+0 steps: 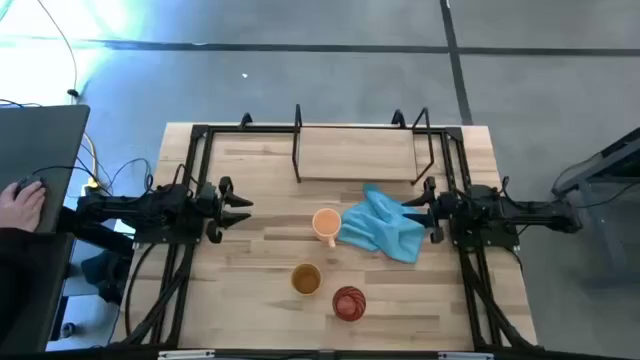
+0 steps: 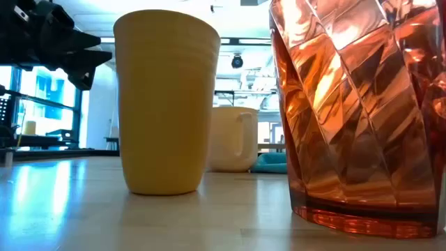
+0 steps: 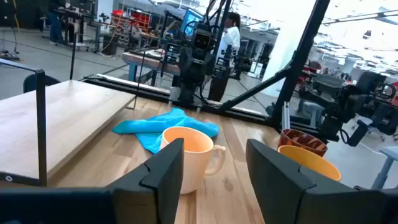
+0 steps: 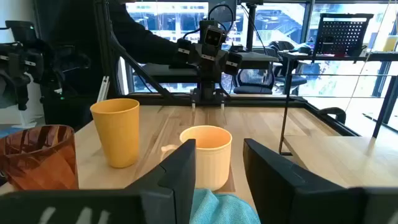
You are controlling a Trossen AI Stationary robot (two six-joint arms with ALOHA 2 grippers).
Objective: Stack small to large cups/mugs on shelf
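Three cups stand upright on their bases on the wooden table. The light orange mug with a handle (image 1: 326,223) sits mid-table beside a blue cloth. The mustard-yellow cup (image 1: 306,279) and the red patterned cup (image 1: 348,302) stand nearer the near edge. The shelf (image 1: 360,152), black rods over a light board, stands at the far edge. My left gripper (image 1: 243,204) hovers open at the left, facing the mug (image 3: 186,155). My right gripper (image 1: 412,207) hovers open at the right, over the cloth's edge, facing the mug (image 4: 206,155).
The blue cloth (image 1: 383,225) lies crumpled between the mug and my right gripper. Black arm frames run along both table sides. A person's hand (image 1: 20,205) rests on a desk beyond the table's left. Bare wood lies between the shelf and the cups.
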